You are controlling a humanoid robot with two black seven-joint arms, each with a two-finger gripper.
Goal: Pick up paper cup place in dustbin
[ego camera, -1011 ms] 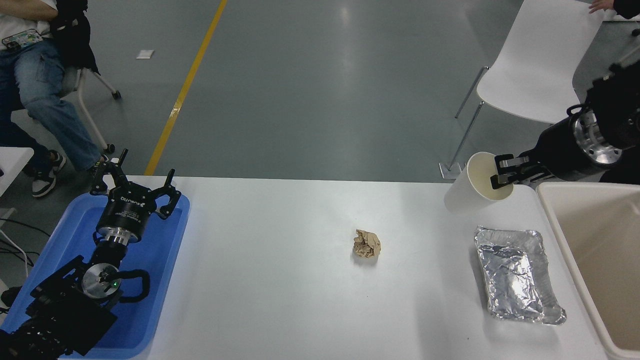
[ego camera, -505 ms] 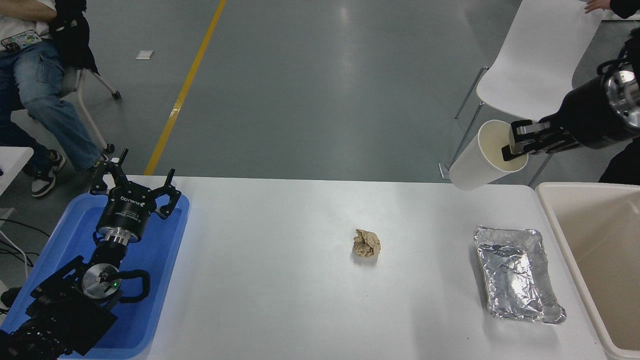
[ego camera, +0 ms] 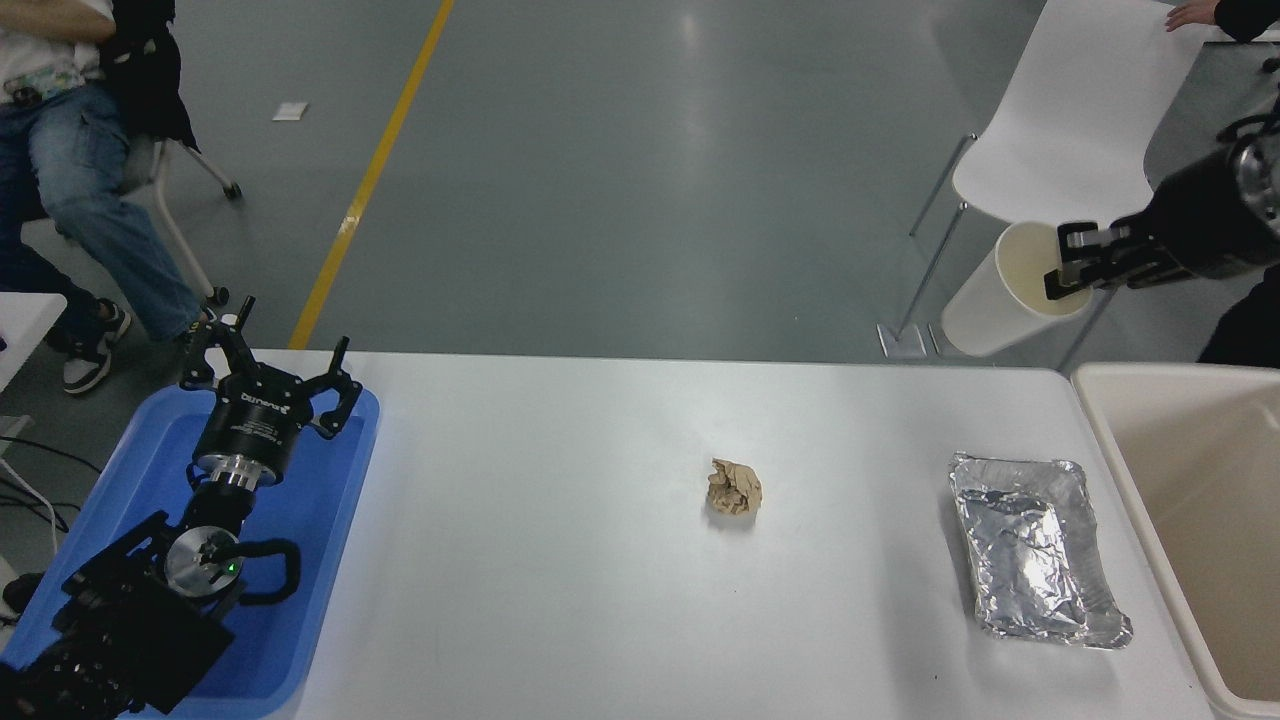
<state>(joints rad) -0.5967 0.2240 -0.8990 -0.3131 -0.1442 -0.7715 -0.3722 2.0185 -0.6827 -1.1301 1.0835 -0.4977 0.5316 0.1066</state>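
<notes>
The white paper cup (ego camera: pixel 1005 295) hangs in the air beyond the table's far right corner, tilted with its cream inside facing the camera. My right gripper (ego camera: pixel 1072 262) is shut on the cup's rim, one finger inside and one outside. The beige dustbin (ego camera: pixel 1105 420) stands at the right edge of the table, below and to the right of the cup, partly cut off by the picture. My left gripper (ego camera: pixel 275 372) is parked over the blue tray at the lower left, its fingers spread open and empty.
A crumpled brown paper ball (ego camera: pixel 734 487) lies mid-table. A silver foil tray (ego camera: pixel 1035 550) sits just left of the dustbin. The blue tray (ego camera: pixel 300 560) lies under the left arm. A white chair (ego camera: pixel 1070 120) stands behind the cup; a seated person (ego camera: pixel 70 150) is at top left.
My right gripper has carried the paper cup, already in the air, further up and to the right, towards the dustbin side. The left arm has not moved.
</notes>
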